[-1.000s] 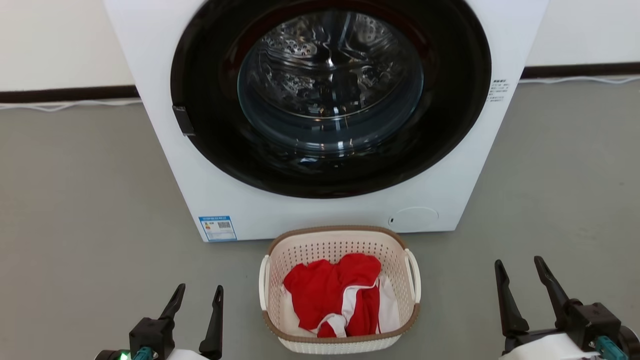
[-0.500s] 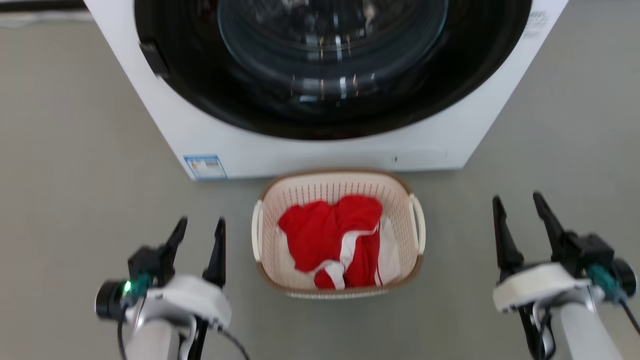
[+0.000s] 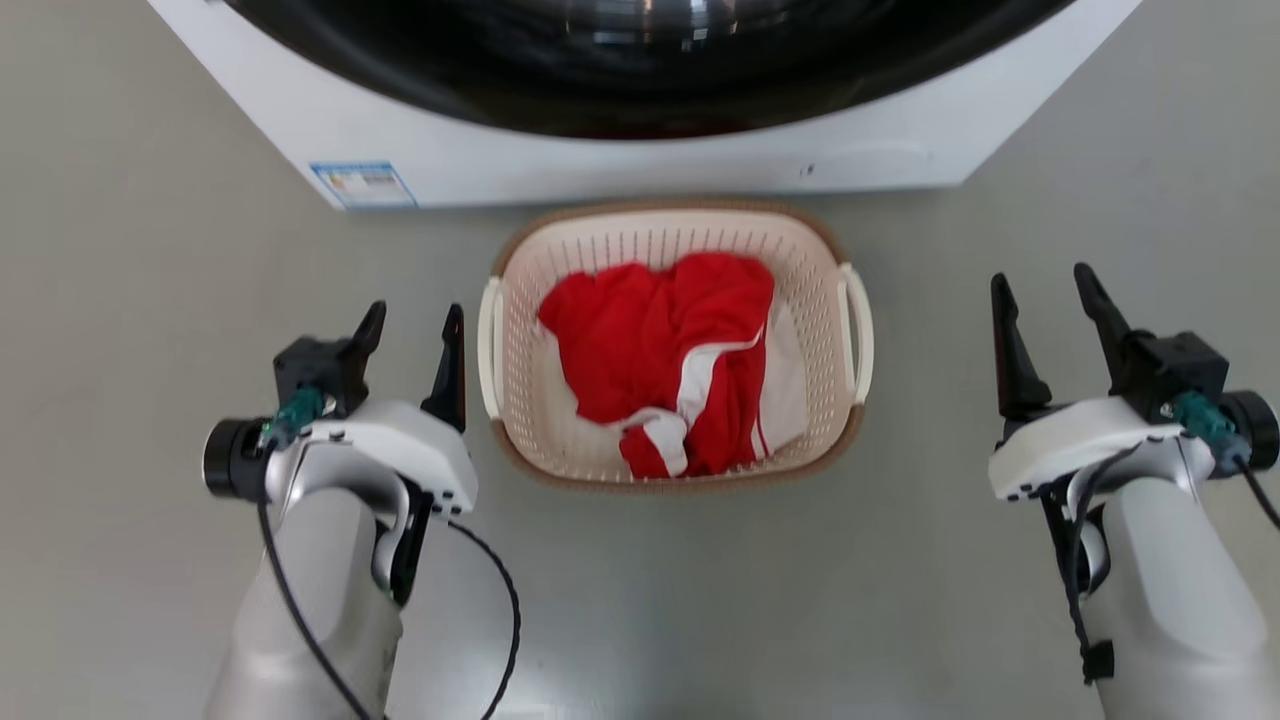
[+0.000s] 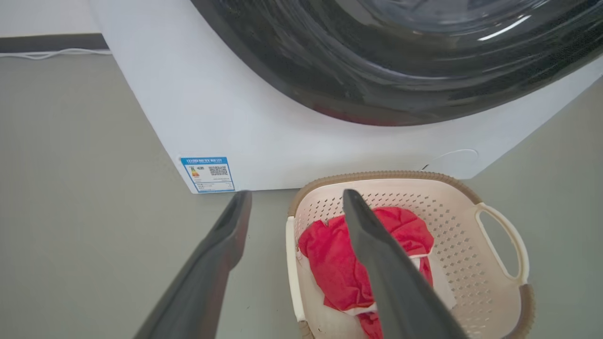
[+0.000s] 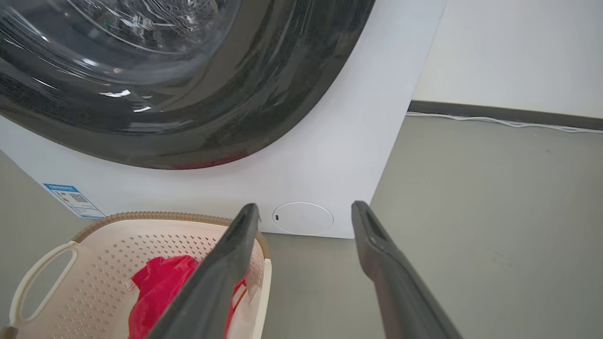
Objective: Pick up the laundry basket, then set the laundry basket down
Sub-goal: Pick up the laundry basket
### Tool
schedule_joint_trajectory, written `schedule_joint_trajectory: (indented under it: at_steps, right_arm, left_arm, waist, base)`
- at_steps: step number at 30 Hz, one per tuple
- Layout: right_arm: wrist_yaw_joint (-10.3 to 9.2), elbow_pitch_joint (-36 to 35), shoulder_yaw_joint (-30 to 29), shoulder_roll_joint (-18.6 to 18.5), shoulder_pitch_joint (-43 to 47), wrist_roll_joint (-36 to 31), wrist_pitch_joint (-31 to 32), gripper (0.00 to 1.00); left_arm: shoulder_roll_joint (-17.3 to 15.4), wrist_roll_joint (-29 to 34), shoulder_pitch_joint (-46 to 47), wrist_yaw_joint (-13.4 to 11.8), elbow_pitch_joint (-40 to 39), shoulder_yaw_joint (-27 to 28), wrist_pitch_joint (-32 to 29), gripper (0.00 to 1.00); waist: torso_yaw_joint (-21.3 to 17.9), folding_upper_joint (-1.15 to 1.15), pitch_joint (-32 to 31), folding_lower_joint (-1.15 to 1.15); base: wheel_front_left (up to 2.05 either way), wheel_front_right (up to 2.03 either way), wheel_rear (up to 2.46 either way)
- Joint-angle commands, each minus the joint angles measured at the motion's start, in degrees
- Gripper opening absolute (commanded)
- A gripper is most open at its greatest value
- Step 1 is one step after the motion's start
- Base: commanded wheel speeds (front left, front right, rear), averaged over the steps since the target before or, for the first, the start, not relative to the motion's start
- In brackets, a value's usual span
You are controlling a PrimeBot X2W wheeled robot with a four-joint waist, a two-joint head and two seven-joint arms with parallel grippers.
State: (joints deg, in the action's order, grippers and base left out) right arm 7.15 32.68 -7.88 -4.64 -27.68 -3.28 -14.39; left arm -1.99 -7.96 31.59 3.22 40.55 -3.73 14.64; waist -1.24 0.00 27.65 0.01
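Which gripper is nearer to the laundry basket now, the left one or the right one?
Left. The left gripper stands open, close beside the left handle of the laundry basket. The right gripper, also open, is well clear of the basket's right handle.

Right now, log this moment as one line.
stage: pre-grasp | cream perforated plastic laundry basket: on grey floor | left fingers: open, beside basket | right fingers: open, farther off

White washer [image 3: 620, 170], red garment [image 3: 640, 330], grey floor [image 3: 130, 300]
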Motion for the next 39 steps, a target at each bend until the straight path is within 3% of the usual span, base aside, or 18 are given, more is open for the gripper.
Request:
schedule_joint_trajectory:
  at_steps: [1, 13, 24, 39]
  right_arm:
    - [0.34, 0.02, 0.64, -0.12, -1.19, -0.36, -0.61, 1.00]
    - [0.34, 7.82, 0.06, 0.33, -9.41, -2.02, -0.61, 1.00]
    - [0.34, 9.42, 2.34, 1.15, -14.15, -1.42, -0.61, 1.00]
    - [0.34, 9.81, 3.73, 1.72, -17.03, -0.01, -0.61, 1.00]
  left_arm:
    - [-0.99, -0.46, 1.71, -0.80, 0.19, 1.10, 0.36, 1.00]
    - [-0.90, -3.29, 11.55, -1.93, 10.47, -2.09, 0.36, 1.00]
    - [-0.89, -5.17, 17.54, -2.95, 12.92, -5.30, 0.36, 1.00]
    - [-1.12, -3.90, 21.47, -3.43, 13.76, -5.50, 0.36, 1.00]
  waist:
    - [0.15, 0.00, 2.93, -0.01]
    - [0.39, 0.00, 12.50, -0.01]
    - [0.35, 0.00, 20.18, -0.01]
    - [-0.40, 0.00, 25.79, -0.01]
  base:
    - [0.00, 0.00, 0.00]
    - [0.00, 0.00, 0.00]
    - [0.00, 0.00, 0.00]
    - [0.00, 0.00, 0.00]
